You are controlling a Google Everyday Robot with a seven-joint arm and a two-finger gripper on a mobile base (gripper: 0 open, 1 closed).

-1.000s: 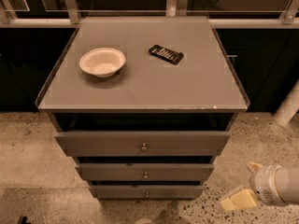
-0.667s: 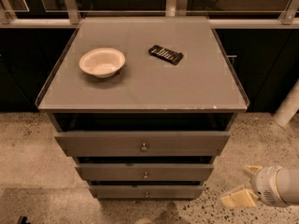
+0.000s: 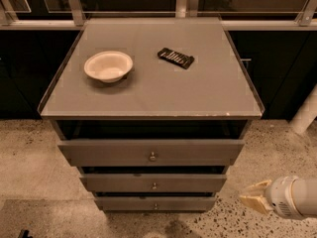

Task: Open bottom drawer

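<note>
The bottom drawer (image 3: 155,203) is the lowest and shortest of three grey drawer fronts, with a tiny round metal knob (image 3: 155,206) at its centre. It sits just above the floor, below the middle drawer (image 3: 154,183) and the widest top drawer (image 3: 151,152). My gripper (image 3: 253,197) is at the lower right, to the right of the cabinet at about the height of the bottom drawer, pointing left toward it. It is apart from the cabinet, a short way from its right corner.
The grey cabinet top (image 3: 148,90) carries a white bowl (image 3: 108,66) and a dark flat packet (image 3: 176,57). Speckled floor lies around the cabinet. A white post (image 3: 306,113) stands at the right. Dark cabinets and a metal railing run along the back.
My gripper has partly closed and has barely moved. The drawers, bowl and packet have not moved.
</note>
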